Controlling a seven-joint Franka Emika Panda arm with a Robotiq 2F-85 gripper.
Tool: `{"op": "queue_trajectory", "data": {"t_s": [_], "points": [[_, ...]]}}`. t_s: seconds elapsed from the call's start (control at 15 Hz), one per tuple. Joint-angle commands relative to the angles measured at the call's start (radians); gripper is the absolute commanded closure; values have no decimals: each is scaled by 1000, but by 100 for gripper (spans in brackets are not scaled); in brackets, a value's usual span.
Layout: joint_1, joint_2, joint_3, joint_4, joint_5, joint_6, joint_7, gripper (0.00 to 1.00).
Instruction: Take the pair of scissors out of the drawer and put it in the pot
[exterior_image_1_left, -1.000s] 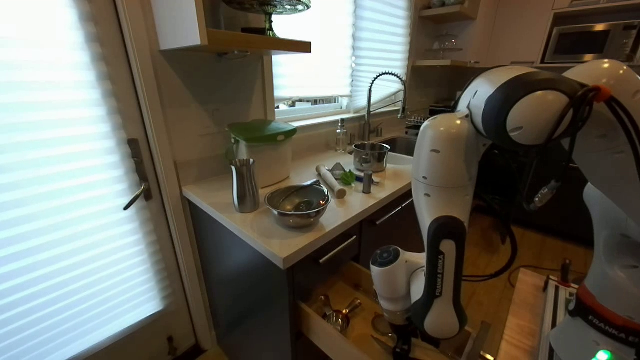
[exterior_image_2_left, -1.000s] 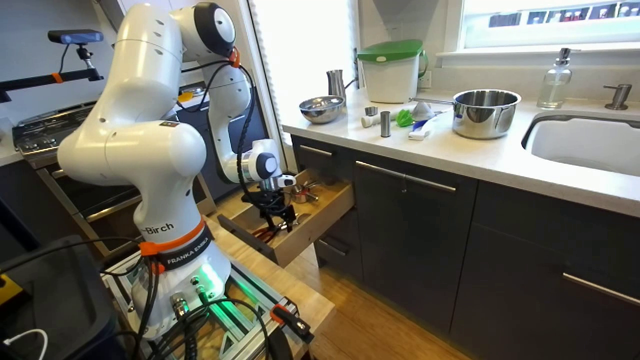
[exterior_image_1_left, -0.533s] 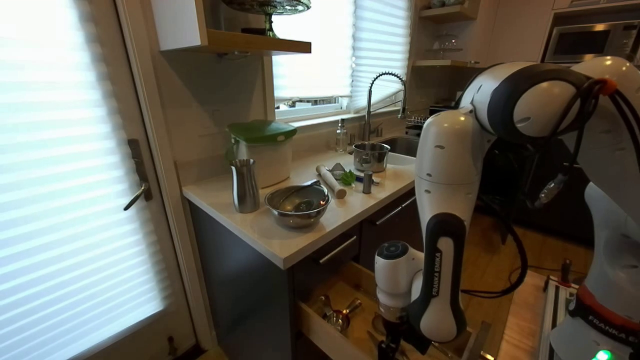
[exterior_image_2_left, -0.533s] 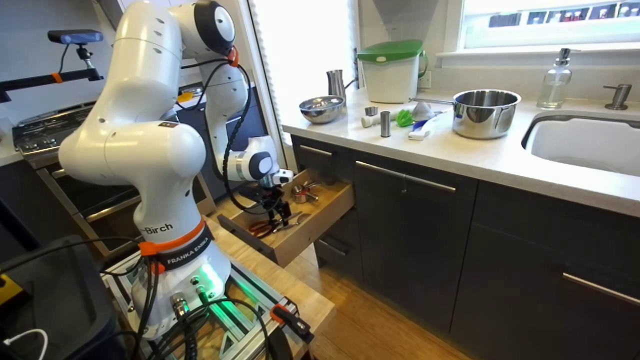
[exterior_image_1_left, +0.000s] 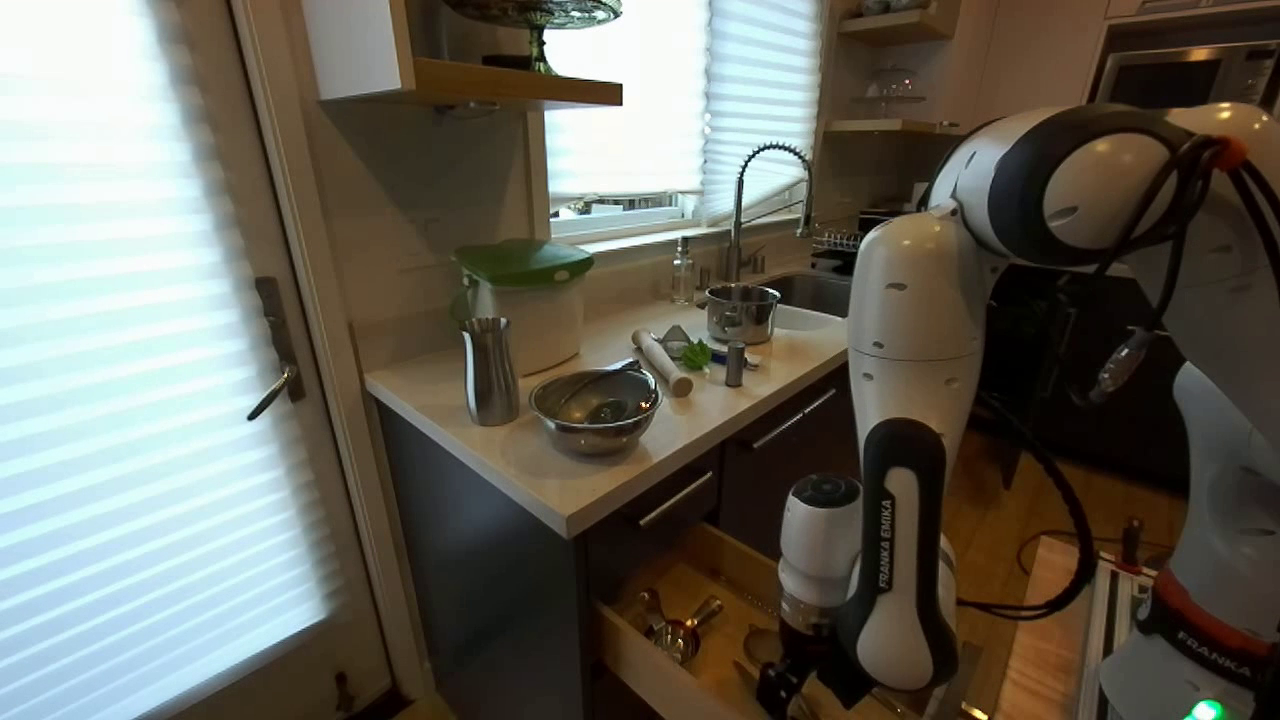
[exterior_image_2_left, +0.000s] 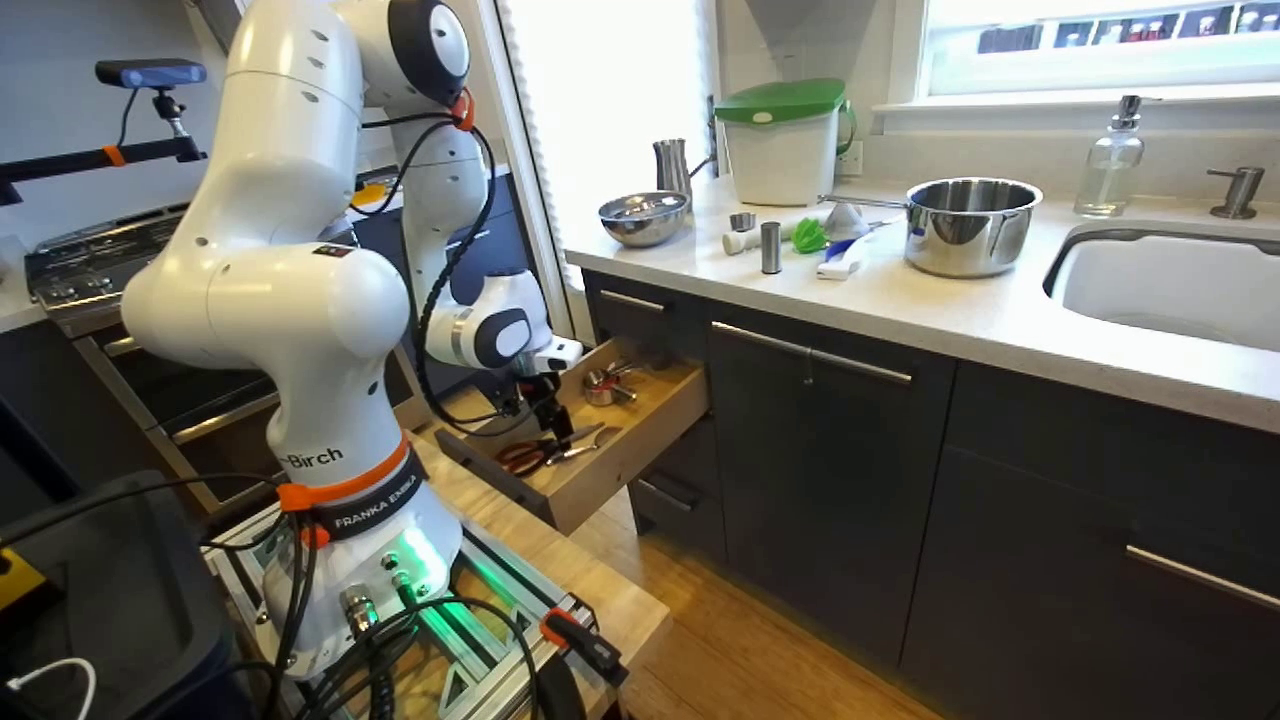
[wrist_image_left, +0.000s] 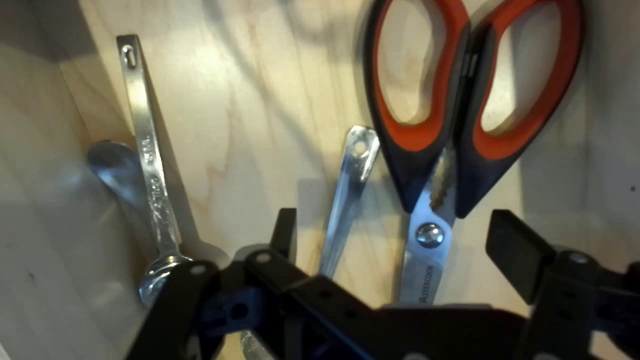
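Observation:
The scissors (wrist_image_left: 429, 235) lie flat on the pale wood floor of the drawer (wrist_image_left: 250, 125), with black and orange handles at the top of the wrist view. My gripper (wrist_image_left: 400, 237) is open and empty above them. Its fingers stand apart on either side of the pivot, with a slim metal handle (wrist_image_left: 345, 200) also between them; the blade tips are hidden behind the gripper. The pulled-out drawer shows in both exterior views (exterior_image_1_left: 655, 660) (exterior_image_2_left: 640, 455), with my gripper reaching down into it (exterior_image_2_left: 558, 430). The steel pot (exterior_image_2_left: 970, 235) stands on the counter beside the sink, also seen here (exterior_image_1_left: 742, 315).
A measuring spoon (wrist_image_left: 150, 145) lies by the drawer wall (wrist_image_left: 40, 250); the opposite wall (wrist_image_left: 612, 125) is near the scissors. Measuring cups (exterior_image_2_left: 603, 388) sit farther back. A metal bowl (exterior_image_2_left: 645, 220), a canister (exterior_image_2_left: 672, 165) and a green-lidded bin (exterior_image_2_left: 780, 150) stand on the counter.
My hand has risen a little and shifted toward the robot's base, with a marked turn. More of the scissors shows in an exterior view. The scissors and pot have not visibly moved.

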Motion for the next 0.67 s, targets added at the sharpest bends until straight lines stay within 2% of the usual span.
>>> {"op": "queue_trajectory", "data": {"t_s": [0.0,0.07,0.13,0.27,0.33,0.4,0.53,0.6], "points": [[-23,10,4,-16,60,62,-9,10],[-28,15,5,-9,65,71,-16,17],[-22,21,-3,-2,73,80,-20,15],[-12,20,-16,7,80,93,-28,28],[-10,16,-19,13,81,94,-33,27],[-15,18,-16,22,79,92,-38,33],[-42,34,11,53,68,69,-42,36],[-54,39,27,59,66,76,-41,41]]}}
